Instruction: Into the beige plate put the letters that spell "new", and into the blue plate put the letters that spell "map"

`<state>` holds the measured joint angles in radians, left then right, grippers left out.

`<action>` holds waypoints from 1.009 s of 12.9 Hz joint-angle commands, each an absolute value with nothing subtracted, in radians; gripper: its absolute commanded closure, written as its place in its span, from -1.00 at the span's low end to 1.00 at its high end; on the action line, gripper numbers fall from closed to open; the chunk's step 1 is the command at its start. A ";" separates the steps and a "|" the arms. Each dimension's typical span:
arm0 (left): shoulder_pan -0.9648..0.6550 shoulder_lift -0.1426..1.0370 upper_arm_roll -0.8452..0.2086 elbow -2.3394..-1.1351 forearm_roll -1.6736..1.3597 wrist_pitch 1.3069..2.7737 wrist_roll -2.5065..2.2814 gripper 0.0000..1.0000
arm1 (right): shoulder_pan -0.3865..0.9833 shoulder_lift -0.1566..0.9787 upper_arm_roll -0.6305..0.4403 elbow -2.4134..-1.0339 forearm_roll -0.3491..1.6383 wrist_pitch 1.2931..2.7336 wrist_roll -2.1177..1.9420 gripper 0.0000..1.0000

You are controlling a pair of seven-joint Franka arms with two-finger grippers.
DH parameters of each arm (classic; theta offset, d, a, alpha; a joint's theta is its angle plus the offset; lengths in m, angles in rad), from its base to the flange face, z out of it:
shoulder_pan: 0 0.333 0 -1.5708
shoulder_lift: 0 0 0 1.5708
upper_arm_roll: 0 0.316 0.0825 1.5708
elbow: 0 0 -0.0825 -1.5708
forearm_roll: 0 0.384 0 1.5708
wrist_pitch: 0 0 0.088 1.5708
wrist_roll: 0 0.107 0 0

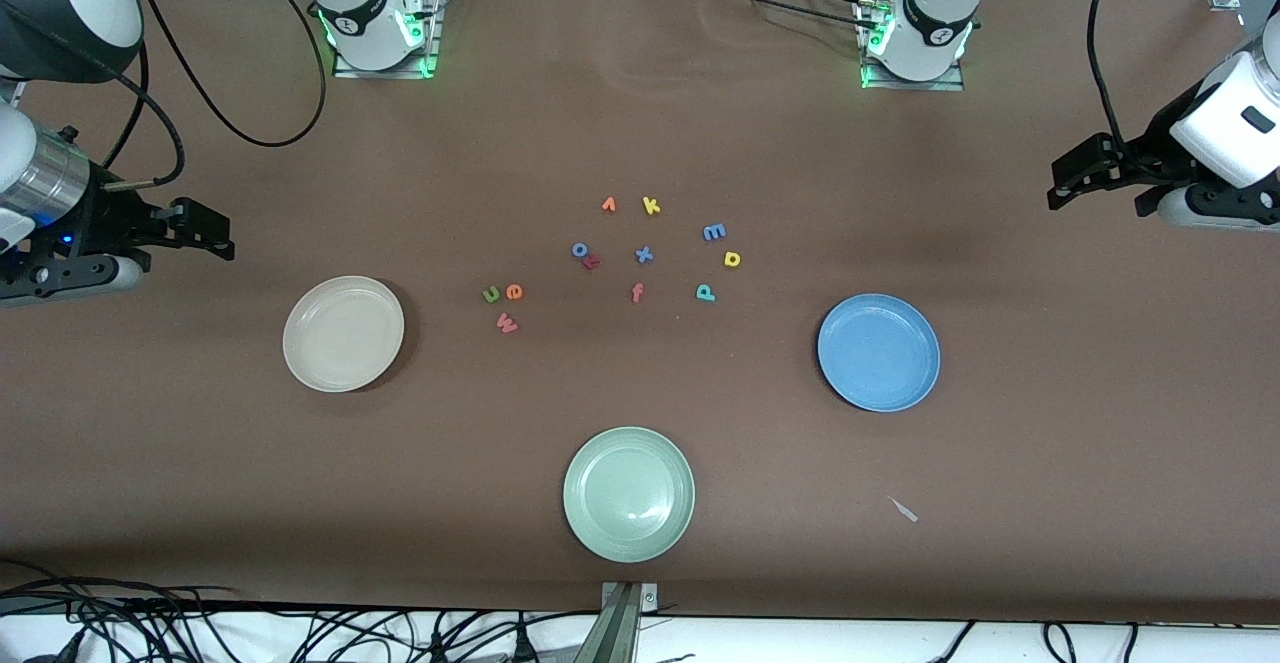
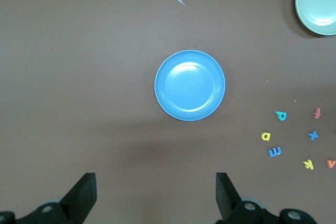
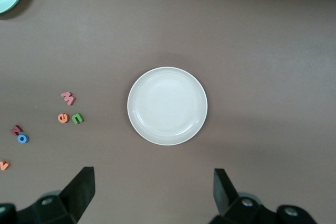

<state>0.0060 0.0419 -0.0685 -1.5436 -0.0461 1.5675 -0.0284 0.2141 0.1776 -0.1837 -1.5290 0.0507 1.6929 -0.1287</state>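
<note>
Nothing is sorted yet: the olive n (image 1: 491,294), the orange e (image 1: 513,291) and the salmon w (image 1: 507,323) lie in a tight cluster on the desk (image 1: 640,123), between the beige plate (image 1: 343,333) and the middle group of letters, the w nearest the front camera. The blue m (image 1: 714,232), the yellow a (image 1: 732,259) and the teal p (image 1: 705,292) lie in a loose column toward the blue plate (image 1: 879,352), which sits toward my left arm's end. Both plates hold nothing. Main risk, as I judge it: the letters are tiny and flat, so a descent that is slightly off centre could pinch air or flick one away. The n and e are almost touching, so closing on one could drag or lift the other. Second risk is a wrong pick: the pinkish red f (image 1: 637,292) is close to the w's colour, the orange v (image 1: 608,205) shares the e's, the yellow k (image 1: 651,206) shares the a's, and the blue x (image 1: 644,255) and the blue o (image 1: 579,249) share the m's; a dark red letter (image 1: 592,262) touches the o. The pale green plate (image 1: 629,494), nearest the front camera, is a decoy for a drop. My left end effector (image 1: 1075,178) hangs high at its end of the desk with fingers spread, holding nothing; my right end effector (image 1: 205,233) waits likewise, spread and holding nothing, at its own end.
</note>
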 commanded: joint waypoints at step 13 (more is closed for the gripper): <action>-0.002 0.081 -0.074 -1.511 -0.063 1.548 -0.031 -1.00 | 0.213 0.169 -0.181 -1.523 0.040 1.684 -0.118 -1.00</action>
<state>0.0049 0.0514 -0.0698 -1.5433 -0.0461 1.5674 -0.0284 0.2141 0.1776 -0.1837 -1.5290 0.0507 1.6929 -0.1286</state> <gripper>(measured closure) 0.000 0.000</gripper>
